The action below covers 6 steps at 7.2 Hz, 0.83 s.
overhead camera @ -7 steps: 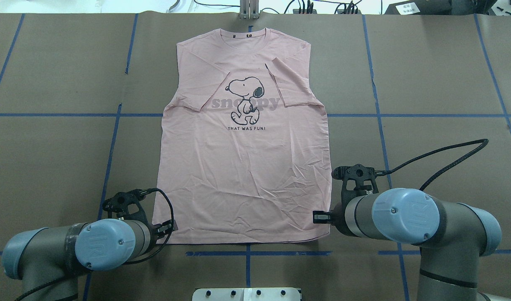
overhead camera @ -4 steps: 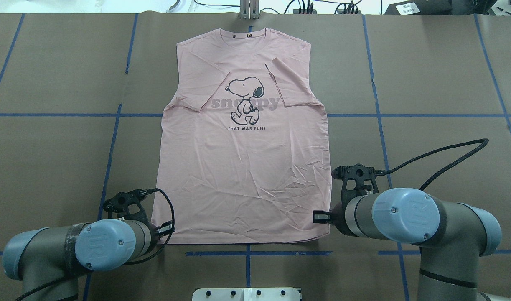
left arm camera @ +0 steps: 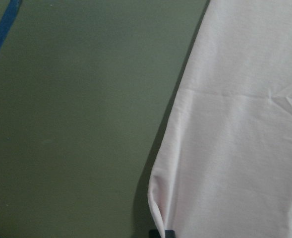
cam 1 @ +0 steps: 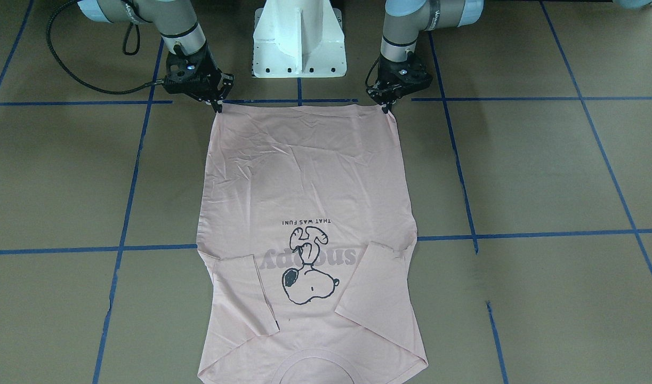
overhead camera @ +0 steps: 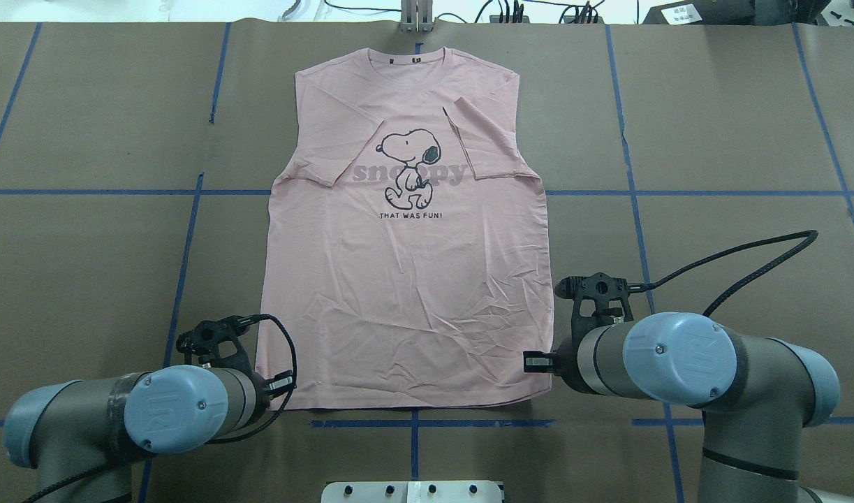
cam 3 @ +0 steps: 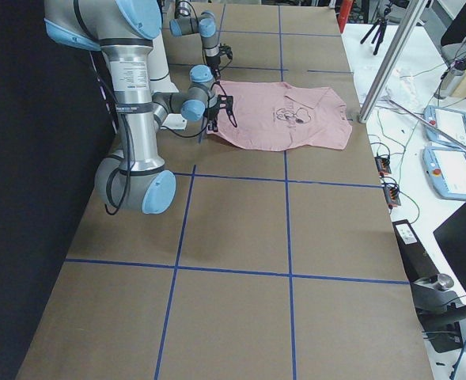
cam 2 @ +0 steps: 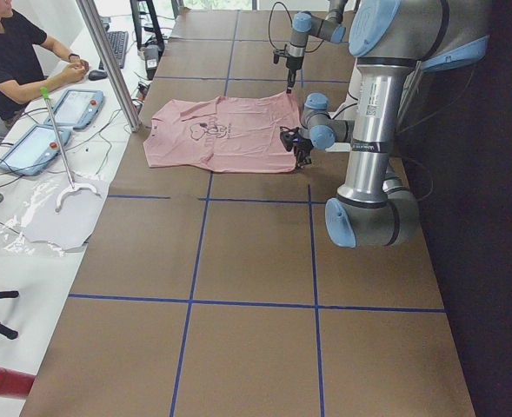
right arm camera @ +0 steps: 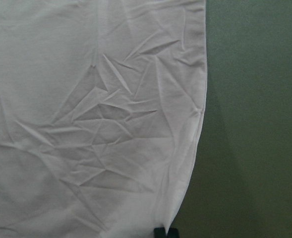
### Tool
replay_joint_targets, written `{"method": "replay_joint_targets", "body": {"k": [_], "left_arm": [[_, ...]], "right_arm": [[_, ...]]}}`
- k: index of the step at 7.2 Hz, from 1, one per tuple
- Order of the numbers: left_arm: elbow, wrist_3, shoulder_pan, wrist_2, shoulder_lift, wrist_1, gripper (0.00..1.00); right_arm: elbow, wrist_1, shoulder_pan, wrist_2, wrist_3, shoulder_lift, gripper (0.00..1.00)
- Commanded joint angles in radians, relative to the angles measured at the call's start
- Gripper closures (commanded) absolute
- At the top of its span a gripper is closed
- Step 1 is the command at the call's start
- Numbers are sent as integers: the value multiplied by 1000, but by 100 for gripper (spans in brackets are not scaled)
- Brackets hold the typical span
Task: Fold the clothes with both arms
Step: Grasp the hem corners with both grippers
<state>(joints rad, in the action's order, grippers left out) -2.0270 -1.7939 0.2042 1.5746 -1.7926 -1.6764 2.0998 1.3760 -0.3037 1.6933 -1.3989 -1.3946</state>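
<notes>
The pale pink T-shirt [overhead camera: 406, 279] lies flat and print-up, both sleeves folded inward over the chest, the collar at the far end. My left gripper [overhead camera: 285, 384] is at the near-left hem corner and my right gripper [overhead camera: 535, 363] at the near-right one. From the front, the left gripper [cam 1: 385, 108] and the right gripper [cam 1: 217, 108] both touch the hem's ends. In the left wrist view the shirt edge [left arm camera: 158, 208] puckers into the fingertips. In the right wrist view the hem corner [right arm camera: 173, 213] is drawn to a point between them. Both are shut on the cloth.
Brown table cover [overhead camera: 713, 140] with blue tape lines [overhead camera: 636, 230] surrounds the shirt. The white pedestal [cam 1: 299, 42] stands between the arms. A metal post [cam 2: 108, 61], tablets and a seated person are beyond the table's far edge.
My left gripper has closed at the hem corner, pinching the cloth edge there. The right arm and the remainder of the shirt have not moved.
</notes>
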Motion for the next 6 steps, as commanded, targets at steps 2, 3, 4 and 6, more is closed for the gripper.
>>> {"method": "replay_joint_targets", "body": {"k": [2,3,4,6], "left_arm": [[-119,42,6,2,10,33,100],[-213,16,4,4,2,67,100],[-293,-23,0,11,5,95,100],[-472,-4,-72,87,-1,269,100]], "right_arm": [[105,8,-55,110,3,-84,100],[186,11,-51,118,-17,-145,100],[231,8,-20,152,-125,-170,100],[332,9,76,167,-141,-237,100]]}}
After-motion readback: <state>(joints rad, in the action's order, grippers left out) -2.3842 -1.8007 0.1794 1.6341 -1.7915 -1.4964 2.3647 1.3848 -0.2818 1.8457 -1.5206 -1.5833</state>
